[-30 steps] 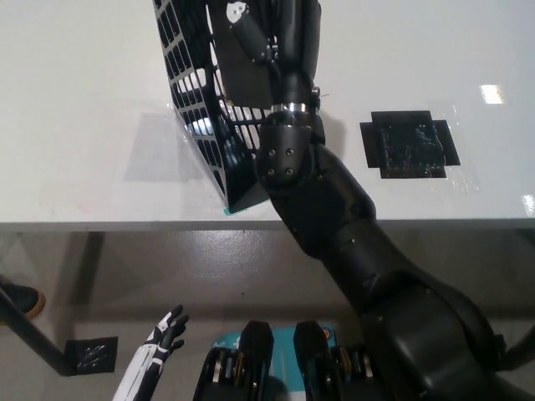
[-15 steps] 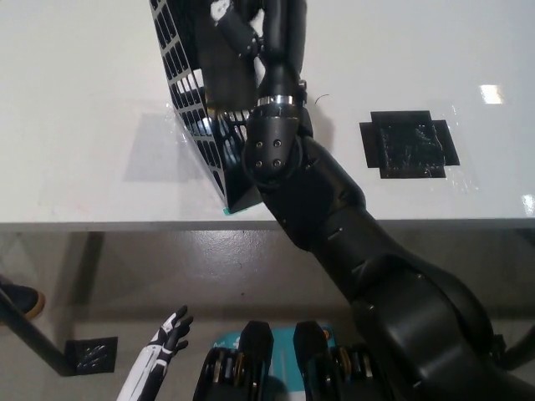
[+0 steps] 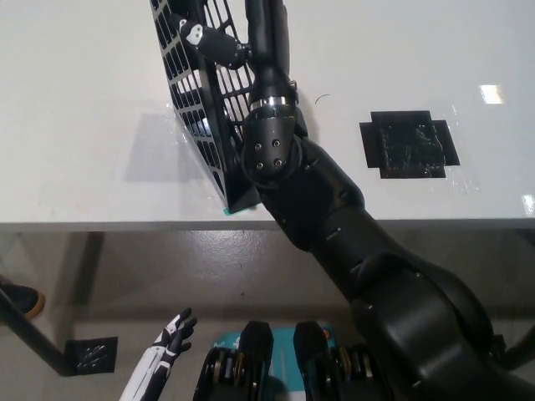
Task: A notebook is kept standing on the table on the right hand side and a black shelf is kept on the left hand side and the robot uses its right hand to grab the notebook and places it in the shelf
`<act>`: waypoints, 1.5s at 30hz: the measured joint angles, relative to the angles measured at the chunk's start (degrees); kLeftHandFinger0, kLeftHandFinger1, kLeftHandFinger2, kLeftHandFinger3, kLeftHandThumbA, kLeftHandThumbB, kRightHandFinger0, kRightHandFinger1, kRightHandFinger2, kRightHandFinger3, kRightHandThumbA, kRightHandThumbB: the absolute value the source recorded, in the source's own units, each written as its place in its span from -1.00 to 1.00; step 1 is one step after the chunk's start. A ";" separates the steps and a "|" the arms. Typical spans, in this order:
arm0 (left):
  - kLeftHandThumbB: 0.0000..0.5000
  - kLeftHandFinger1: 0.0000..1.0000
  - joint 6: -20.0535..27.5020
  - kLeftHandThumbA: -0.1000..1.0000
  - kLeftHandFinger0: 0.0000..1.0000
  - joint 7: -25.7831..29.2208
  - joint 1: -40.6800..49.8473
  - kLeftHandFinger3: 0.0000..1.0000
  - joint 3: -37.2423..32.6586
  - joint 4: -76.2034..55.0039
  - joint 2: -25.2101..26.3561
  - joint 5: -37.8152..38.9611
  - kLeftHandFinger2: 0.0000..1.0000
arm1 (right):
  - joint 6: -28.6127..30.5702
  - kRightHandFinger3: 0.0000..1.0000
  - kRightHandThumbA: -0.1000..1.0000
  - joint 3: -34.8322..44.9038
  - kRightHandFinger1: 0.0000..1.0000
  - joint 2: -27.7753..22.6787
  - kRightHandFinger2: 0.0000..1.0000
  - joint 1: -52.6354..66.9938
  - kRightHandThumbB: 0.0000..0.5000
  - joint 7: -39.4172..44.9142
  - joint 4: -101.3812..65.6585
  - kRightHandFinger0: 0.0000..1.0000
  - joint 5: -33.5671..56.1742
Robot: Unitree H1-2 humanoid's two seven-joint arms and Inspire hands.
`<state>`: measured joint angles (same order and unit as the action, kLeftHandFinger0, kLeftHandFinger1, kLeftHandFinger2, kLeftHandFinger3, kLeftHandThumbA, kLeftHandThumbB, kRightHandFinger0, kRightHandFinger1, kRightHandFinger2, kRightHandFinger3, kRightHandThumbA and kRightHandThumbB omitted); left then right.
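The black mesh shelf (image 3: 188, 92) stands tilted near the table's front edge, left of centre. My black right arm reaches up across the table, and my right hand (image 3: 209, 40) is at the shelf's top, just right of its right mesh wall. Its fingers have let go of the dark notebook (image 3: 203, 100), which is turned edge-on inside the shelf and mostly hidden by the mesh. My white left hand (image 3: 173, 332) hangs below the table at the lower left, with its fingers spread and nothing in it.
A black taped square (image 3: 410, 144) marks the white table (image 3: 84, 125) to the right of my arm. The table's front edge runs across the middle of the picture. On the floor at the lower left are a shoe (image 3: 18, 297) and a dark plate (image 3: 90, 354).
My right hand has opened and let go of the notebook in the shelf. The notebook's flat face no longer shows. The left hand has barely moved.
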<state>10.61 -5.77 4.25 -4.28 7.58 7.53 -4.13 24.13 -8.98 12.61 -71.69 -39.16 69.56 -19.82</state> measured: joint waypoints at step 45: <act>-0.47 1.00 0.41 1.00 1.00 0.27 -1.45 1.00 2.46 0.17 0.53 0.00 1.00 | -1.58 1.00 1.00 -5.67 1.00 -21.73 1.00 75.78 0.25 14.80 -71.41 1.00 4.89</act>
<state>11.02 -5.50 2.81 -1.82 7.74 8.06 -4.14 22.55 -14.65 -9.13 4.09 -24.36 -1.85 -14.93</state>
